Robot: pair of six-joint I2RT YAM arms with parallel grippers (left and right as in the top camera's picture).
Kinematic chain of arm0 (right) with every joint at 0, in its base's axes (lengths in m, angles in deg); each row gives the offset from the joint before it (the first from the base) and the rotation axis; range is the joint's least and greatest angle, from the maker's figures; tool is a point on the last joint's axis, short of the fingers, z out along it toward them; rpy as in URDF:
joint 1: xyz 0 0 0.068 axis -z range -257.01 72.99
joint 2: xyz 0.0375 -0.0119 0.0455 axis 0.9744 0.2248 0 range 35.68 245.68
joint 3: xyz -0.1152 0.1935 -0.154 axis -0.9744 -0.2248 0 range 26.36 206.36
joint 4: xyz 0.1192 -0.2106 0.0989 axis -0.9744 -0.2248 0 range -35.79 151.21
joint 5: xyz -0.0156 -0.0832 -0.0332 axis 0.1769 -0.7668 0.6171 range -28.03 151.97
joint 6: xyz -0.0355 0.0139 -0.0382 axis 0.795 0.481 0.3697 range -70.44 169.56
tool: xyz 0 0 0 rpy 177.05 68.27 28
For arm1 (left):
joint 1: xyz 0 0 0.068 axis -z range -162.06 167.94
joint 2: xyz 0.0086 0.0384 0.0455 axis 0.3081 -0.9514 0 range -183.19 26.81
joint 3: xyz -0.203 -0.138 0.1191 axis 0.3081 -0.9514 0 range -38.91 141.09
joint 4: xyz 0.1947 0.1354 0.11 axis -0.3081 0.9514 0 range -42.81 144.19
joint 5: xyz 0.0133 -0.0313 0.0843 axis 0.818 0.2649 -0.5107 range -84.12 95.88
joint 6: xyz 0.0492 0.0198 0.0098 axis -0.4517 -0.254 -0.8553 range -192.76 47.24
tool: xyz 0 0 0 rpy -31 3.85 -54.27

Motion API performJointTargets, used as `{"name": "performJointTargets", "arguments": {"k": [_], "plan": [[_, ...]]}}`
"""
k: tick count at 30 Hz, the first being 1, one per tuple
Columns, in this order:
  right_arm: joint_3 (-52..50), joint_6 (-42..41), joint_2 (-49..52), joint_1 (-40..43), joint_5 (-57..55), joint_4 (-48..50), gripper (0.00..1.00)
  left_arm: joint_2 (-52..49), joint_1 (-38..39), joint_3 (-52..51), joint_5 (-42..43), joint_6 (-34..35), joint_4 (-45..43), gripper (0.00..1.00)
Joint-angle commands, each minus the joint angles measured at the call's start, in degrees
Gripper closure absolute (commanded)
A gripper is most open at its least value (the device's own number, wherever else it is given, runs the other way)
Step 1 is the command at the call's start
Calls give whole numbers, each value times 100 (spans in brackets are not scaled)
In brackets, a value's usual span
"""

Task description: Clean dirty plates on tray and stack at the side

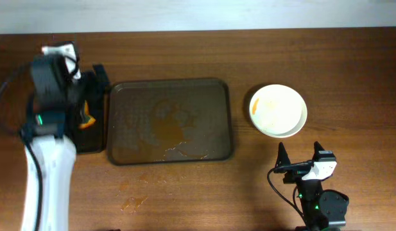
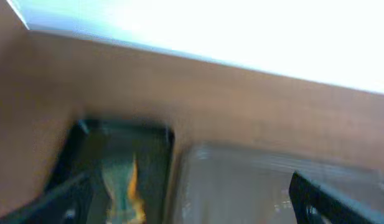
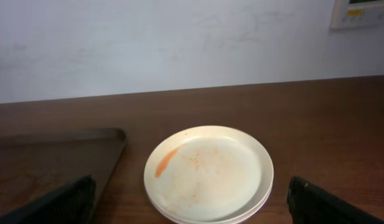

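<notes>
Two stacked white plates (image 1: 278, 110) sit on the table to the right of the dark tray (image 1: 169, 154); the top one has an orange smear. They also show in the right wrist view (image 3: 207, 171). The tray holds no plates, only wet brownish smears. My right gripper (image 1: 299, 159) is open and empty, in front of the plates (image 3: 190, 190). My left gripper (image 1: 95, 90) is open above a small black tray (image 1: 92, 144) that holds an orange and green sponge (image 1: 87, 119). The blurred left wrist view shows the gripper (image 2: 192, 211) with the sponge (image 2: 126, 186) below it.
The big tray's left end shows in the left wrist view (image 2: 272, 186), next to the small black tray (image 2: 154, 134). A small spill mark (image 1: 135, 203) lies on the wooden table in front of the tray. A white wall runs behind the table.
</notes>
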State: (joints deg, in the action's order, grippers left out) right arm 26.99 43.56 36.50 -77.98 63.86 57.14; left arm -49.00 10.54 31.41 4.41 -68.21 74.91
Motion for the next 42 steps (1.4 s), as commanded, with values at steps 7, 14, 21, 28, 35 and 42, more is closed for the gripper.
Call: {"name": "performJointTargets", "arguments": {"k": [7, 14, 21, 28, 35, 42], "plan": [[-31, -39, -46, -52, -48, -28, 2, 3644, 13, -4666, 181, -754, -2277, 1], [-31, -39, -46, -52, -48, -28, 2, 5849, 28, -6509, 411, -1217, -3091, 1], [-31, -42, -46, -52, -48, -28, 2, 7143, 647, -6985, 138, -2162, -2317, 1], [-31, -39, -46, -52, -48, -28, 2, 7547, 686, -6983, 66, -2157, -2297, 1], [-31, -42, -46, -52, -48, -28, 2, 7547, 686, -6983, 66, -2157, -2295, 1], [-31, -39, -46, -52, -48, -28, 2, 7547, 686, -6983, 66, -2157, -2297, 1]]}}
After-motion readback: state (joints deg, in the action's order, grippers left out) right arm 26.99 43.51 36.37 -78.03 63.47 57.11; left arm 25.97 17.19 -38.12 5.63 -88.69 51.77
